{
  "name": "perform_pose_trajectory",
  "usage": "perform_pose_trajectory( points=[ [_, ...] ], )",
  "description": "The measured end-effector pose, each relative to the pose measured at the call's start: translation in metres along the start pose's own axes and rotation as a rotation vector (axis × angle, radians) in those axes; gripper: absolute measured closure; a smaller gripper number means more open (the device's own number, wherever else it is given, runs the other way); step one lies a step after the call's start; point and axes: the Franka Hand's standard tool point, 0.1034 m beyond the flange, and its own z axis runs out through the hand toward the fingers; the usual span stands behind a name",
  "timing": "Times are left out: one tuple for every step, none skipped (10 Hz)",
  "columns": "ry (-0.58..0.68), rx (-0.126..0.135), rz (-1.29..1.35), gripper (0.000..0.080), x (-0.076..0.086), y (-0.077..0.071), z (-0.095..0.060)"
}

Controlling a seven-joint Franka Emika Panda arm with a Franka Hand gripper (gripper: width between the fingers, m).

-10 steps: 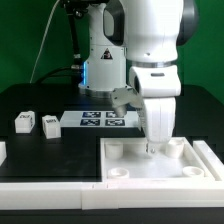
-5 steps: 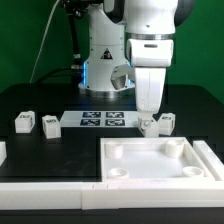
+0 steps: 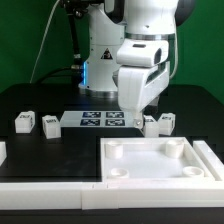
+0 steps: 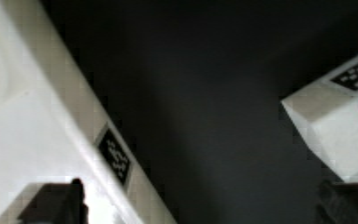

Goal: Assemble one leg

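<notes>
Several small white legs lie on the black table: two at the exterior view's left (image 3: 24, 121) (image 3: 50, 126) and two to the right of the arm (image 3: 152, 124) (image 3: 167, 121). My gripper (image 3: 131, 115) hangs tilted above the table, just behind the large white panel (image 3: 160, 165) and left of the right pair of legs. In the wrist view the gripper (image 4: 197, 203) is open and empty, with dark fingertips (image 4: 51, 201) at both sides. Between them is black table. The panel's tagged rim (image 4: 51, 120) is on one side and a tagged leg (image 4: 341, 92) on the other.
The marker board (image 3: 103, 120) lies behind the gripper at the robot's base. Another white part (image 3: 2, 150) shows at the exterior view's left edge. A white strip (image 3: 50, 190) runs along the table's front.
The gripper has risen out of the panel's far corner and moved back and toward the exterior view's left, tilting. It holds nothing. The two right legs are now uncovered.
</notes>
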Motion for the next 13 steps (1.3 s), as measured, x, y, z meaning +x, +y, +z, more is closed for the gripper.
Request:
perform_pose_trajectory(
  points=[
    [0.029,-0.009,0.196,0.0150,-0.007,-0.012,0.002],
    [0.018,0.014,0.385,0.0150,-0.013,-0.026,0.005],
    [0.020,0.025,0.526,0.0150,-0.010,-0.032,0.007],
    [0.027,0.028,0.622,0.0150,-0.008,-0.039,0.009],
    [0.023,0.043,0.798,0.0150,-0.004,-0.048,0.011],
    [0.021,0.056,0.942,0.0150,0.002,-0.054,0.012],
    [0.020,0.064,1.038,0.0150,0.005,-0.058,0.012],
    [0.008,0.081,1.181,0.0150,0.007,-0.059,0.011],
    [0.008,0.088,1.268,0.0150,0.009,-0.059,0.010],
    [0.005,0.095,1.331,0.0150,0.010,-0.060,0.011],
    [0.002,0.104,1.433,0.0150,0.011,-0.061,0.011],
    [-0.001,0.112,1.519,0.0150,0.012,-0.062,0.011],
    [-0.001,0.113,1.521,0.0150,0.012,-0.062,0.011]
  ],
)
